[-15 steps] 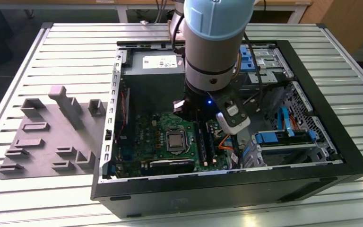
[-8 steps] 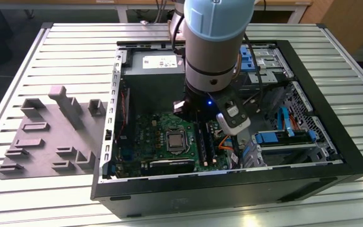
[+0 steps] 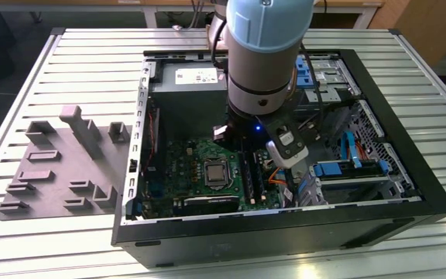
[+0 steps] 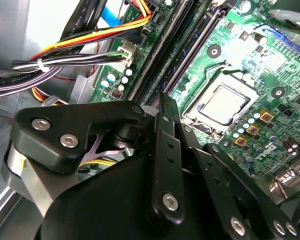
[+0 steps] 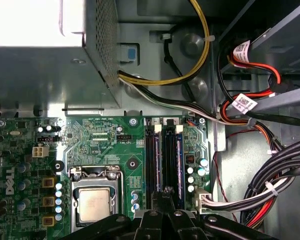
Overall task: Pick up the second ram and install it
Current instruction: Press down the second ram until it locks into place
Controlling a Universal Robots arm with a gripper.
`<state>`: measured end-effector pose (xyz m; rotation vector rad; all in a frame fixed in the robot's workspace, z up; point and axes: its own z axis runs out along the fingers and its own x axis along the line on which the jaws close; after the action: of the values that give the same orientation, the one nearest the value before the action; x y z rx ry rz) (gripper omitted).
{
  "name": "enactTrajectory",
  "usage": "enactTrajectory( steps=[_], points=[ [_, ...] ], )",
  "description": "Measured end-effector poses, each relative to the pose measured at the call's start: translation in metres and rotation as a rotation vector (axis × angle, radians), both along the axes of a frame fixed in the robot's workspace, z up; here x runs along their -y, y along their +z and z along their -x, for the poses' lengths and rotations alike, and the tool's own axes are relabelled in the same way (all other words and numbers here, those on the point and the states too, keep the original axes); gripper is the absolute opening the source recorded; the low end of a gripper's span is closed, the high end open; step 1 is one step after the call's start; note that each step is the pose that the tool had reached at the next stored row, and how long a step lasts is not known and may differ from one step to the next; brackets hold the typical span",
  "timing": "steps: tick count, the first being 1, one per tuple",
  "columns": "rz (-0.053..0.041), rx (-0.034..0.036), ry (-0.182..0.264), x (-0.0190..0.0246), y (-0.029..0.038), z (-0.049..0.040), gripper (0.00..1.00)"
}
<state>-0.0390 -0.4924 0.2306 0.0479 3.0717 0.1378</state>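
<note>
Arm (image 3: 262, 52) upright over motherboard (image 5: 115, 145) | tool (image 5: 166, 197) narrow at memory slots (image 5: 165, 160)

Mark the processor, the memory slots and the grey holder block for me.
processor (image 5: 95, 205), first wrist view, middle of its metal lid.
memory slots (image 5: 155, 160), first wrist view, partway along one black slot.
grey holder block (image 3: 53, 189), exterior view, bare part of its base.

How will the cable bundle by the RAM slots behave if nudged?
Cable bundle likely floppy, yielding easily. The zip tie probably makes it shift as one. Plugged into the white connector, it may tug back.
</note>
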Motion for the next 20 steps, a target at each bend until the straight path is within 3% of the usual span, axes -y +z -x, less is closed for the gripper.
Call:
enactTrajectory(
  steps=[20],
  points=[
    [0.0001,0.0000,0.000,0.0084,0.0000,0.0000,0.11]
  ],
)
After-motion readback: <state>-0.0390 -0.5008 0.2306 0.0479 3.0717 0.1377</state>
